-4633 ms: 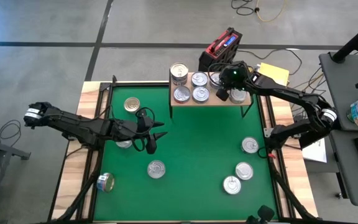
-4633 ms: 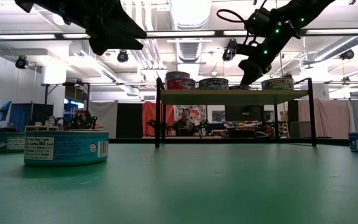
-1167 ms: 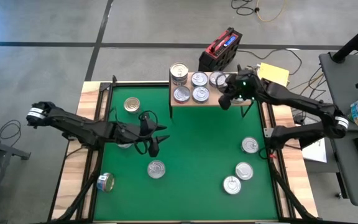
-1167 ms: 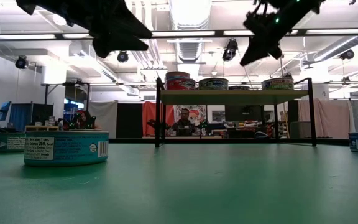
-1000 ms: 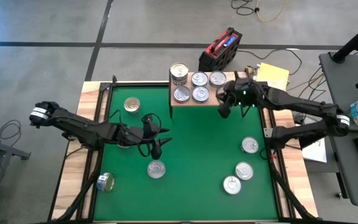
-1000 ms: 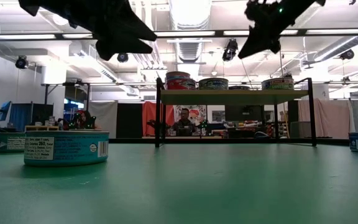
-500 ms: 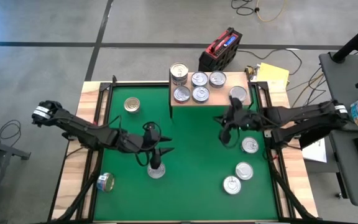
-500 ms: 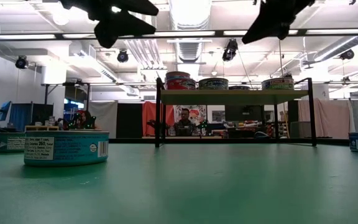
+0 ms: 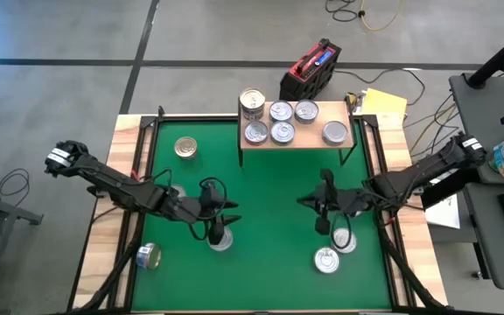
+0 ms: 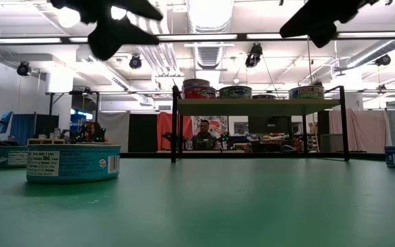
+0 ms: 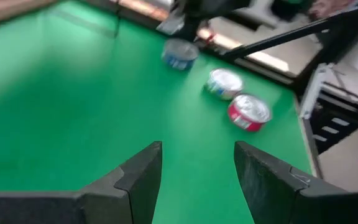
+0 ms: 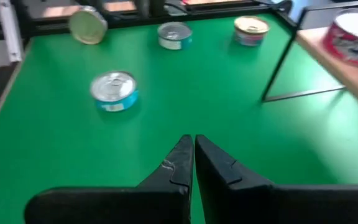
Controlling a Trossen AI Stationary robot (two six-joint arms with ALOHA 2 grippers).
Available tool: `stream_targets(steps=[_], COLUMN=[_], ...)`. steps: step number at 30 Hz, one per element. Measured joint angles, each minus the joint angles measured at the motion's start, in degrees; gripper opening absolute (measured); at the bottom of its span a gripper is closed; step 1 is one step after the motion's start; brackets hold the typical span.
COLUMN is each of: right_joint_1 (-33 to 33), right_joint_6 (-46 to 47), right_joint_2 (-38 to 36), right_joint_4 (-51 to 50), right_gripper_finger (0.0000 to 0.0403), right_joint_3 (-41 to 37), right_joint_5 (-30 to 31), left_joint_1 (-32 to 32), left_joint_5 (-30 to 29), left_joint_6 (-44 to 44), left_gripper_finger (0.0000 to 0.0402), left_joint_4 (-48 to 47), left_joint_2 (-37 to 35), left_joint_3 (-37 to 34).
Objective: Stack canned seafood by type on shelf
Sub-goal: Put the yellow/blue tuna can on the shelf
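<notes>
Left hand (image 9: 220,225) spread above can (image 9: 220,238)

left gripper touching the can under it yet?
Cannot tell. The high view has the left gripper overlapping the silver-topped can, hiding any gap. The left wrist view shows open fingers over bare mat, with that can out of sight.

- One shelf (image 9: 292,143) at the bench's far edge.
- Seven tins (image 9: 283,122) on the shelf, one stacked higher.
- Seven tins (image 9: 185,147) visible on the green mat (image 9: 269,192).
- Two arms.
</notes>
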Motion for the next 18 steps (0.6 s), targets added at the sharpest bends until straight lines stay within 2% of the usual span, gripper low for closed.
stream_targets(steps=[8,18], right_joint_1=[3.4,3.9], right_joint_6=[2.3,4.9], right_joint_2=[0.0,1.6], right_joint_4=[7.7,9.1], right_gripper_finger=[0.0009,0.0009], right_joint_3=[-6.6,-8.2], right_joint_5=[-0.3,-0.4], left_joint_1=[-0.7,-4.4], left_joint_5=[0.9,7.0], left_joint_6=[-14.2,-24.3], left_gripper_finger=[0.0184,0.0184], left_joint_4=[-9.7,-11.3], left_joint_2=[0.0,0.0], left_joint_3=[-0.1,-0.1])
